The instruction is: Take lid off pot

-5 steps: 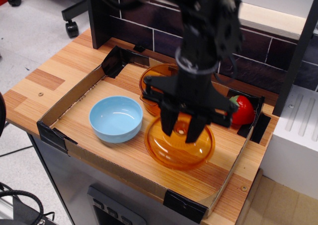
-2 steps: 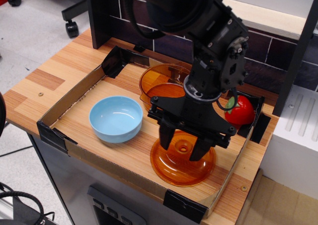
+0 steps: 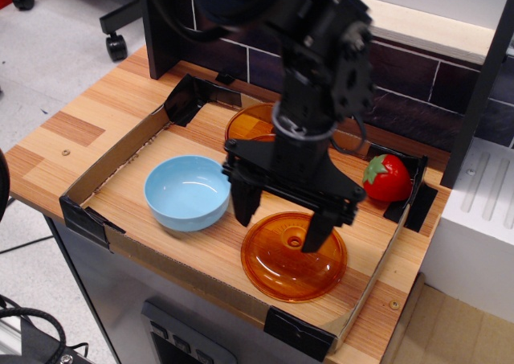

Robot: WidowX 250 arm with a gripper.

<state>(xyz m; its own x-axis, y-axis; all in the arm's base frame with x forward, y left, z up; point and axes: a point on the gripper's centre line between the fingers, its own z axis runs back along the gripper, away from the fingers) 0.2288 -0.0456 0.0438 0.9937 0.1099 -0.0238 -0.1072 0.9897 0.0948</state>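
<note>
The amber-orange lid (image 3: pixel 294 258) lies flat on the wooden tray floor at the front right, its ring knob facing up. The amber-orange pot (image 3: pixel 252 126) stands uncovered behind it, mostly hidden by my arm. My gripper (image 3: pixel 279 221) hangs just above the lid with its two black fingers spread wide, one left of the lid's edge and one over its knob area. The jaws are open and hold nothing.
A light blue bowl (image 3: pixel 188 191) sits left of the lid. A red strawberry toy (image 3: pixel 385 178) lies at the back right corner. The cardboard tray wall (image 3: pixel 112 159) rims the work area on the wooden table. A white box (image 3: pixel 478 219) stands to the right.
The lid went down onto the tray floor and settled flat. My gripper let go of it, opened wide, and shifted left and slightly up.
</note>
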